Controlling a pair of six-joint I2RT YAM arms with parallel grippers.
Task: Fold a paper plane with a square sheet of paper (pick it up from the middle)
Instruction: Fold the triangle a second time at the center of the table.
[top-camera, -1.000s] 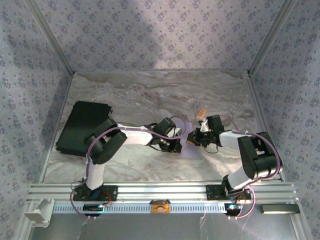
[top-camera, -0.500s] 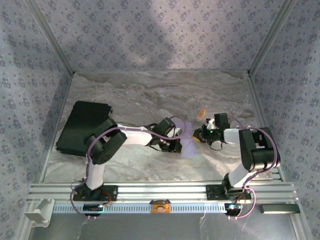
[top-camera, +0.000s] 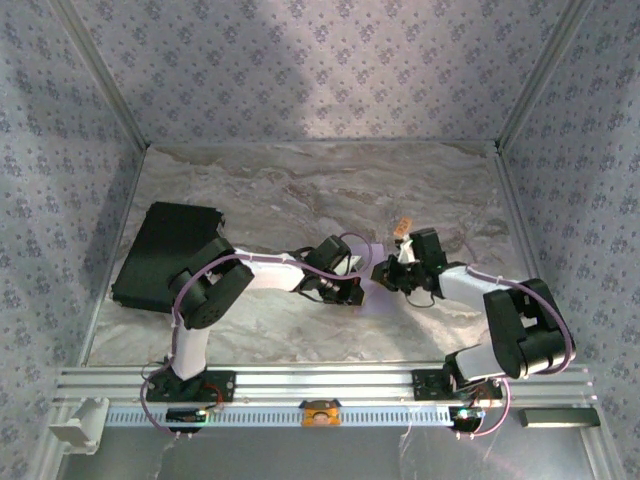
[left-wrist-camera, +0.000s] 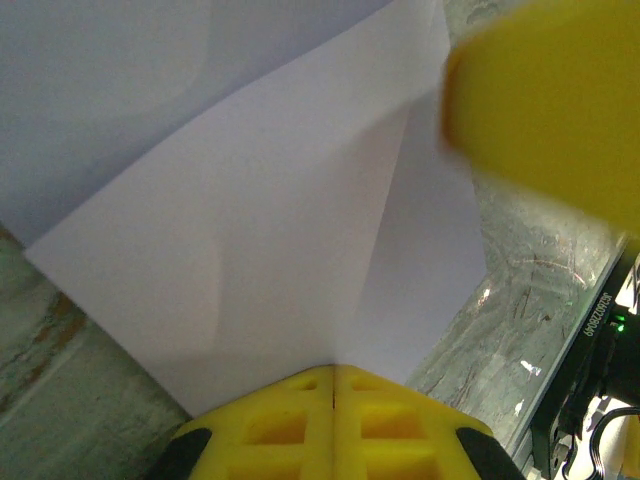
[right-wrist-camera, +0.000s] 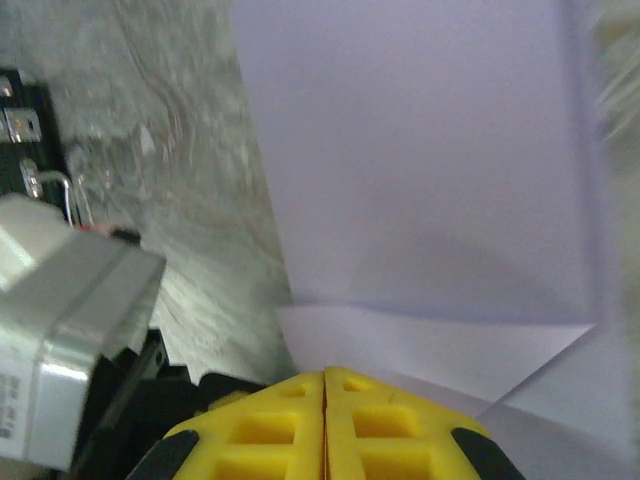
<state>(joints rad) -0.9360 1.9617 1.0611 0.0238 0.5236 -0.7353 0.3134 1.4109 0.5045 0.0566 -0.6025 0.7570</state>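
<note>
Sheet of paper (left-wrist-camera: 250, 240) sits mid-surface, well to the right of the black pad (top-camera: 160, 250), lying on the table between the two arms. Left fingers (left-wrist-camera: 326, 395) are clamped tight on the near edge, and a crease runs up the sheet from the pinch point. Right fingers (right-wrist-camera: 318, 395) are also closed, tips at a small turned-over flap (right-wrist-camera: 430, 345); I can't tell whether they pinch it or just press on it. Change over the last second: the right arm swung out, away from the pad, then came back in, so its fingers are again close to the left ones, right across the sheet. The left arm didn't move and kept its hold throughout. The lavender patch that showed in the overhead view half a second ago is still mostly in view. Reads as a fold being worked, left anchoring and right pulling a corner over. Early stage: only a crease and a flap, no pointed dart shape yet. A tan block (top-camera: 403, 227) lies farther from the pad than the sheet, untouched.
</note>
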